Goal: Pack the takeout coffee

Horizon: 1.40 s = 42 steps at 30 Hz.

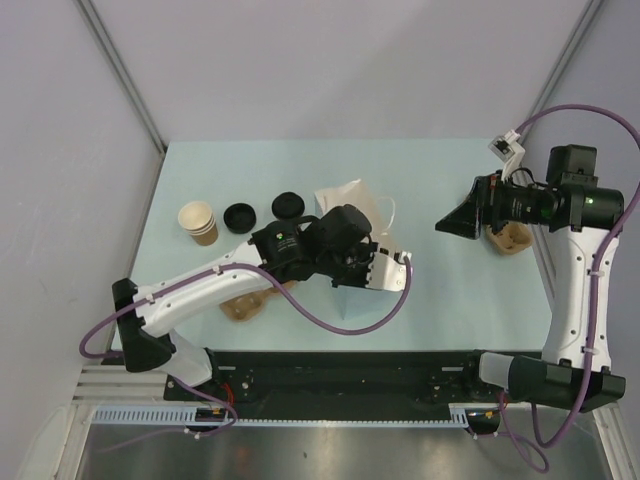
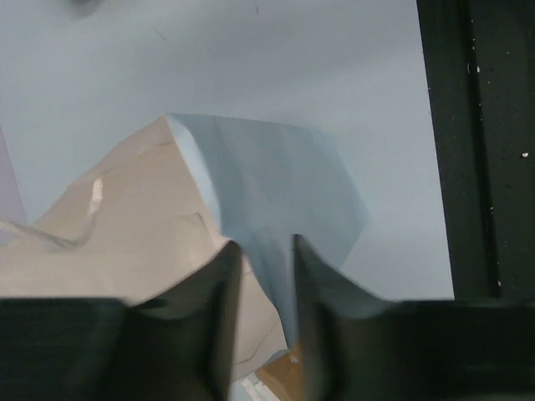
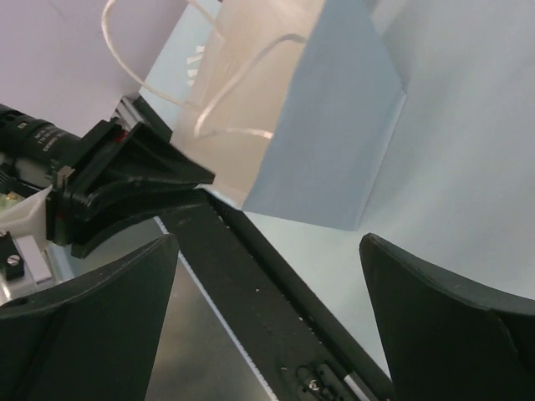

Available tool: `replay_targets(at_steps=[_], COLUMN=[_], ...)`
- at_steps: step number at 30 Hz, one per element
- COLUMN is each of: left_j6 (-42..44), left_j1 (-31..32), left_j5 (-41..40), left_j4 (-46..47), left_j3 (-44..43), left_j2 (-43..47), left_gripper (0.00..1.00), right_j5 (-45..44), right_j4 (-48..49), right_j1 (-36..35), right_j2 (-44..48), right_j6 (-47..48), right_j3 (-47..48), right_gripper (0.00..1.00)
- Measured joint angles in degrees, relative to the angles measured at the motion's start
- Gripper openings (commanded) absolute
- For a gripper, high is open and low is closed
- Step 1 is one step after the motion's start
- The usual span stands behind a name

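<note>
Top external view puts the takeout coffee (image 1: 288, 206) upright well left of the paper bag (image 1: 350, 198). The left gripper (image 2: 262, 255) is opening at the bag's edge and sits nearer the cup. The right gripper (image 1: 452, 222), spread wide, hangs well apart on the bag's far side.

Takeout coffee (image 1: 288, 206) — no lid on, upright, left of centre.

Left arm (image 1: 200, 285) and right arm (image 1: 572, 300): white shell links, black joints, black bases. Purple cable (image 1: 345, 326) along each arm. Green light (image 1: 592, 200) on the right wrist. Left claw (image 2: 261, 251) and right claw (image 3: 267, 242): matte black wedge fingers.
</note>
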<state>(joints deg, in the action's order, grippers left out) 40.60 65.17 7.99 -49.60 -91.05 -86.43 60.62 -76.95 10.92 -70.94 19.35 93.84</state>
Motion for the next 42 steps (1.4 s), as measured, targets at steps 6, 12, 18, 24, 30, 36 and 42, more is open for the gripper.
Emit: replay_targets(at_steps=[6, 12, 18, 24, 30, 36, 42], left_j6=[-1.11, -6.58, -20.5, -35.26, -45.22, -51.54, -54.29], left_j1=[0.02, -4.13, -20.55, -32.74, -33.86, -33.86, -33.86], left_j5=[0.17, 6.05, 11.08, 14.58, 20.92, 26.93, 31.43], left_j4=[-0.98, -1.81, 2.01, 5.99, 9.86, 14.71, 17.84], left_j3=[0.0, -3.08, -4.17, -0.83, 3.54, 4.07, 4.07], left_j2=[2.27, 9.09, 16.57, 19.37, 17.27, 14.4, 11.85], left_gripper=[0.65, 0.66, 0.67, 0.67, 0.69, 0.63, 0.43], right_j5=[0.57, 0.98, 0.26, -0.52, -1.51, -1.6, -1.01], right_j4=[0.31, 5.01, 12.66, 18.64, 23.02, 25.97, 26.51], right_j1=[-3.56, -8.07, -13.57, -17.73, -20.65, -22.47, -22.88], right_j2=[1.81, 3.37, 3.06, 0.57, -2.8, -4.37, -4.61], right_j6=[-4.9, -11.06, -17.46, -21.64, -24.7, -27.3, -28.57], right_j3=[-1.51, -2.56, -4.39, -4.72, -4.92, -4.94, -4.94], right_gripper=[0.9, 0.84, 0.77, 0.67, 0.54, 0.35, 0.05])
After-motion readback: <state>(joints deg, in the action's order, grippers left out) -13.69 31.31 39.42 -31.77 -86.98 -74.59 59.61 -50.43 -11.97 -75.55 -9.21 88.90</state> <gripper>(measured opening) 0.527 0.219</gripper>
